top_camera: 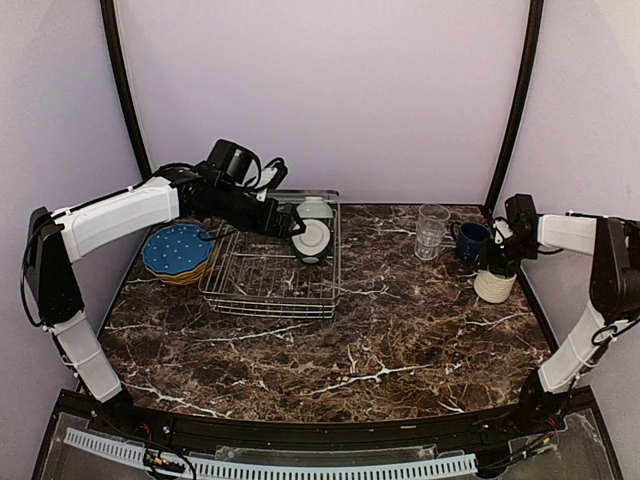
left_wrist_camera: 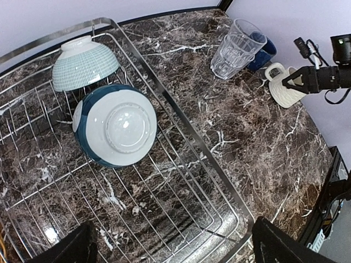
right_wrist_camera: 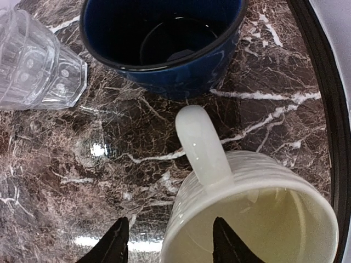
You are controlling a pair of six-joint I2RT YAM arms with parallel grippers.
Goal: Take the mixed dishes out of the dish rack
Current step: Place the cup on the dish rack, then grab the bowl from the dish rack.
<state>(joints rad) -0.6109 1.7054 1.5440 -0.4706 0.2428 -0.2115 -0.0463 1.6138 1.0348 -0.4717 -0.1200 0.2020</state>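
The right gripper (right_wrist_camera: 171, 242) has its two dark fingertips (right_wrist_camera: 117, 241) at the bottom of the right wrist view. They are spread apart and straddle the near wall of the cream mug (right_wrist_camera: 258, 219), one tip outside it and the other over the pale inside. Neither tip visibly presses the wall, so the claw reads as released. The cream mug stands upright on the marble table (top_camera: 400, 330), with its handle pointing toward the blue mug (right_wrist_camera: 164, 44). The blue mug is also upright and sits just beyond it. A clear glass (right_wrist_camera: 38, 60) stands beside the blue mug, on its left in this view.

All three stand at the table's far right, well apart from the rack (top_camera: 262, 275), which sits at the far left centre.

The left gripper (left_wrist_camera: 178, 244) hangs over the rack with its fingers wide apart, released and holding nothing. Two bowls are in the rack's far right corner. The blue bowl (left_wrist_camera: 115, 127) is propped on its edge with its white underside toward the left wrist camera. The checked bowl (left_wrist_camera: 83, 64) is upside down just behind it. The rest of the rack's grid shows only bare wire.

A dotted plate (top_camera: 177, 248) tops a small stack on the table just left of the rack.
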